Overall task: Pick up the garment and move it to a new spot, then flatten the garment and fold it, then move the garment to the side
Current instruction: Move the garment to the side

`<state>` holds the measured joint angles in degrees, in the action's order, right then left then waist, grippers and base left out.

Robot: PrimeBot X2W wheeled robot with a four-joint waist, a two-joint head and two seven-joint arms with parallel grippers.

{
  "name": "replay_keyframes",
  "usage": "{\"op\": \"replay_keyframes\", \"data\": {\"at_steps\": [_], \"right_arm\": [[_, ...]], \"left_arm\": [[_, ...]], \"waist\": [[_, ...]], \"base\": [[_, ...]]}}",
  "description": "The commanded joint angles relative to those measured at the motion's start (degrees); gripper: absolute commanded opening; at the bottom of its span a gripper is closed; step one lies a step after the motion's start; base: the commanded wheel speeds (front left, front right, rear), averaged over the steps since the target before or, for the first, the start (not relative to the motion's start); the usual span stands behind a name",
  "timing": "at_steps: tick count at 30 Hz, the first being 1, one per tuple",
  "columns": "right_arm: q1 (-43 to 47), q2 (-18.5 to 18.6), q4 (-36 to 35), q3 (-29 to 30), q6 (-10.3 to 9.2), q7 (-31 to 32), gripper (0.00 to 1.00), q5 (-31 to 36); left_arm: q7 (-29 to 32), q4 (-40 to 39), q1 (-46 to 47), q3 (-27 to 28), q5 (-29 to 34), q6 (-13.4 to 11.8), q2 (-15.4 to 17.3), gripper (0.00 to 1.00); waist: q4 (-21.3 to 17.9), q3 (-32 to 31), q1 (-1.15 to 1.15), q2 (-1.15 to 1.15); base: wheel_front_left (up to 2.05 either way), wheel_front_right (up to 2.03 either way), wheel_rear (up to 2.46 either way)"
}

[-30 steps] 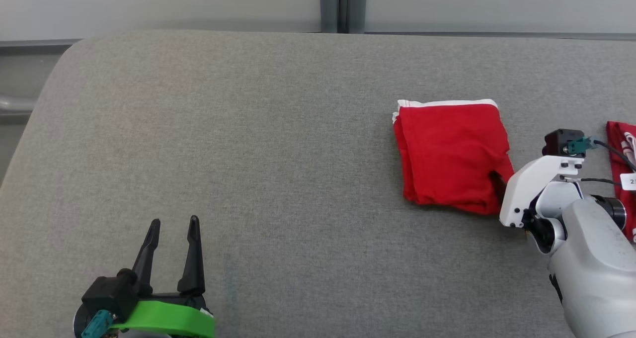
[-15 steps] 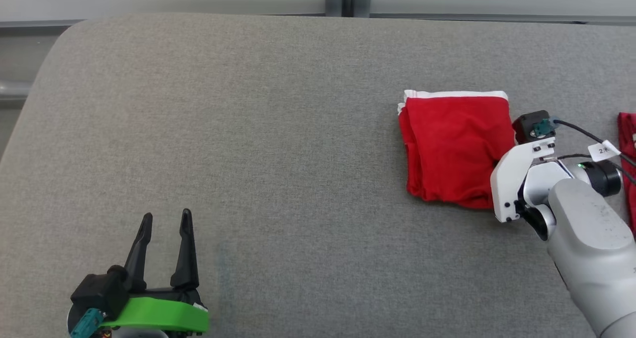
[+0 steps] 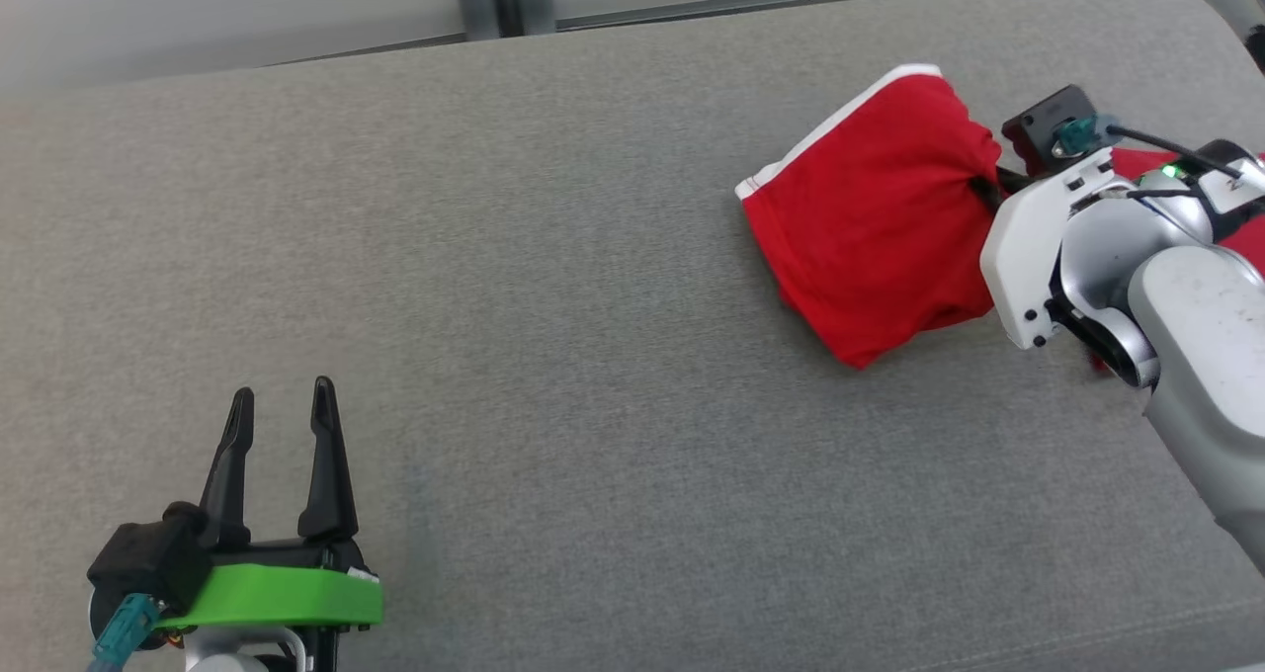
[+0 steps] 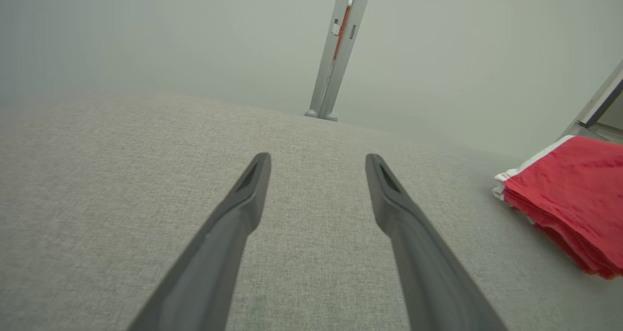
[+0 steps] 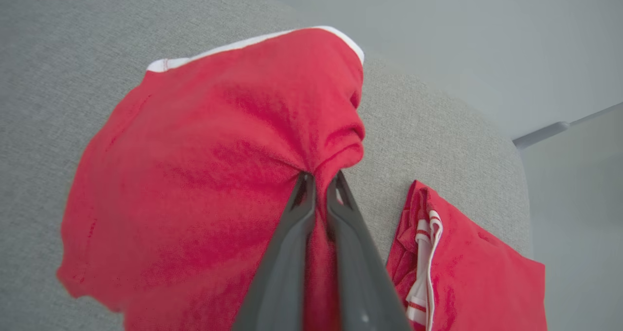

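Now the garment (image 3: 870, 227) is a folded red cloth with a narrow white band along one edge, its layers stacked and showing at the side in the left wrist view. It is held by the right claw over the grey surface (image 3: 553, 257) near the far right corner. It is askew to the surface's edges: the white band runs slantwise and faces the far left, while the opposite red corner points at the near edge. Its long axis runs from the band towards the near right. The cloth puckers into folds on its right side, where the right claw (image 5: 321, 180) is pressed together on a pinch of it. The left claw (image 3: 282, 392) is spread over bare surface by the near left corner, well apart from the garment. Another red cloth (image 5: 467, 267) with white stripes lies just beside the garment, at the right edge.
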<state>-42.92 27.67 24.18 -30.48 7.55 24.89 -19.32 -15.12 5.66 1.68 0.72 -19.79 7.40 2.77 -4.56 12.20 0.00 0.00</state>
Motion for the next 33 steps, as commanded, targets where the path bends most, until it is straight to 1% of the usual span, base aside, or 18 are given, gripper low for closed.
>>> {"op": "replay_keyframes", "data": {"at_steps": [1,4,6,7,10,13,15,16,19,20,22,27,30,33], "right_arm": [[-0.5,0.5,-0.8,0.8,-0.13,-0.2,0.0,-0.9],[-0.9,1.9,-1.9,1.2,-0.13,-0.4,0.0,-1.0],[-1.3,2.2,-1.3,2.0,-0.13,-1.2,0.0,-0.2],[-1.4,1.7,-0.7,2.7,-0.14,-2.0,0.0,-0.1],[-1.4,0.9,2.0,5.0,-0.14,-4.5,0.0,0.7],[-2.4,1.0,5.8,8.4,-0.14,-7.8,0.0,3.1],[-2.7,0.5,8.2,11.6,-0.14,-10.1,0.0,4.5],[-2.1,-0.1,11.4,14.7,-0.13,-11.7,0.0,6.3],[-2.5,0.2,14.8,19.9,-0.15,-14.2,0.0,9.2],[-2.6,-0.3,16.1,21.9,-0.14,-15.0,0.0,10.2],[-2.4,-1.0,17.9,24.4,-0.13,-16.4,0.0,12.4],[-3.4,-0.2,20.7,30.2,-0.14,-22.0,0.0,18.6],[-3.5,0.3,21.8,32.9,-0.14,-25.2,0.0,23.9],[-3.2,-0.4,23.6,35.6,-0.14,-25.5,0.0,27.8]], "left_arm": [[0.0,-0.2,1.1,0.3,1.1,0.1,0.2,1.0],[0.0,-0.7,2.1,-0.4,2.1,0.1,0.2,1.0],[0.0,-0.7,2.9,-0.6,3.1,0.1,0.2,1.0],[0.0,-0.9,3.2,-0.2,3.6,0.1,0.3,1.0],[0.0,-1.0,4.3,0.0,4.8,0.1,0.4,1.0],[0.0,-1.3,5.7,-1.1,5.5,0.1,1.6,1.0],[0.0,-1.5,6.3,-1.7,5.7,0.1,2.2,1.0],[0.0,-1.9,6.6,-1.9,5.7,0.1,2.9,1.0],[0.0,-2.2,7.2,-2.1,5.8,0.1,3.8,1.0],[0.0,-2.3,7.3,-2.1,6.0,0.1,3.9,1.0],[0.0,-2.4,7.3,-2.0,6.1,0.1,4.2,1.0],[0.0,-2.7,7.3,-2.6,6.2,0.1,4.7,1.0],[0.0,-2.8,7.3,-3.2,5.9,0.1,4.8,1.0],[0.0,-2.8,7.0,-3.4,5.7,0.1,4.7,1.0]], "waist": [[-7.3,1.9,0.0,0.0],[-10.8,3.3,0.0,0.0],[-12.8,4.5,0.0,0.0],[-13.8,5.2,0.0,0.0],[-15.6,6.9,0.0,0.0],[-16.1,8.9,0.0,0.0],[-15.7,9.9,0.0,0.0],[-15.0,10.8,0.0,0.0],[-13.7,12.2,0.0,0.0],[-13.0,12.6,0.0,0.0],[-11.8,13.2,0.0,0.0],[-8.6,13.9,0.0,0.0],[-6.9,14.0,0.0,0.0],[-5.9,13.8,0.0,0.0]], "base": [[0.0,0.0,0.0],[0.0,0.0,0.0],[0.0,0.0,0.0],[0.0,0.0,0.0],[0.0,0.0,0.0],[0.0,0.0,0.0],[0.0,0.0,0.0],[0.0,0.0,0.0],[0.0,0.0,0.0],[0.0,0.0,0.0],[0.0,0.0,0.0],[0.0,0.0,0.0],[0.0,0.0,0.0],[0.0,0.0,0.0]]}}
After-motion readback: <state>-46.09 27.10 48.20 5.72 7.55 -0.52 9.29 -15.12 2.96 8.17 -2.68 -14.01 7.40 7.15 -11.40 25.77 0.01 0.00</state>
